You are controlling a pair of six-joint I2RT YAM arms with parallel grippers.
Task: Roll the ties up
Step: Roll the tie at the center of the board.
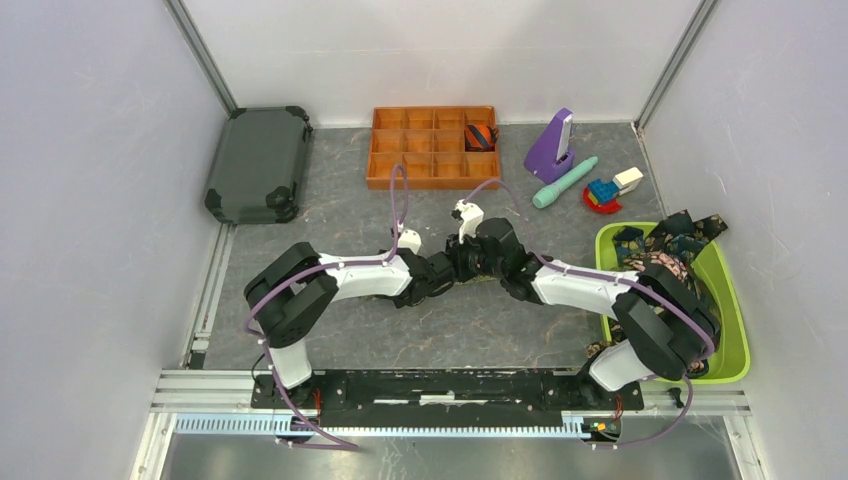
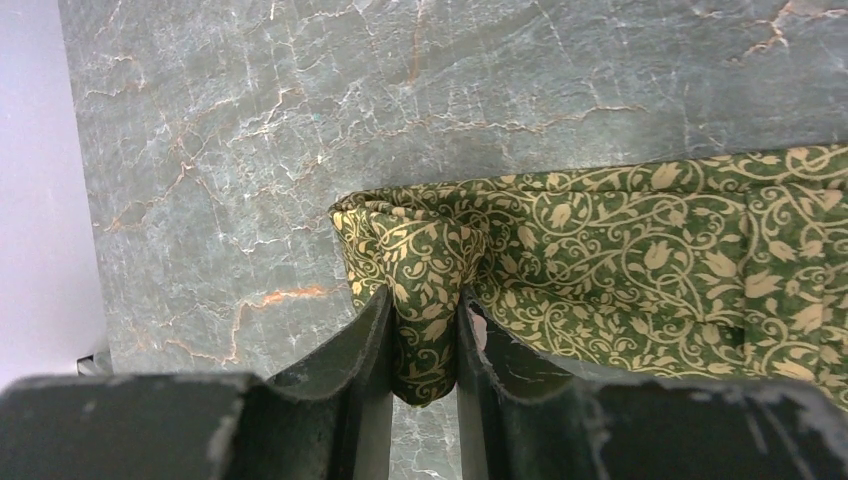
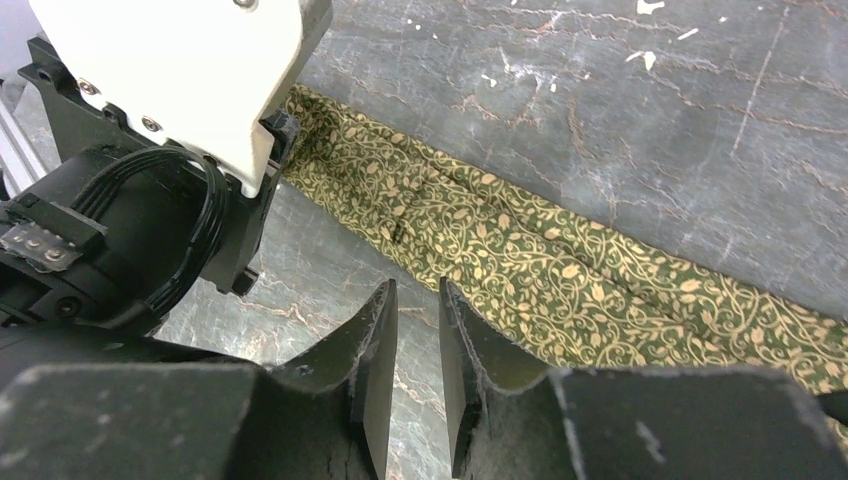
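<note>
An olive-green tie [image 2: 620, 250] with a fine tan vine pattern lies flat on the marble table. Its end is folded over into a small bunch. My left gripper [image 2: 425, 300] is shut on that folded end, and the fabric fills the gap between its fingers. In the right wrist view the same tie [image 3: 560, 270] runs diagonally across the table. My right gripper [image 3: 418, 290] hangs at the tie's near edge, open by a narrow gap with only bare table between its fingers. In the top view both grippers [image 1: 455, 268] meet at mid-table and the arms hide most of the tie.
A green bin [image 1: 735, 330] at the right holds several dark patterned ties [image 1: 665, 245]. At the back stand an orange compartment tray [image 1: 400, 150] with a rolled striped tie [image 1: 481, 135], a dark case [image 1: 258, 163], a purple object [image 1: 550, 145], a teal stick [image 1: 565, 182] and toy blocks [image 1: 610, 190].
</note>
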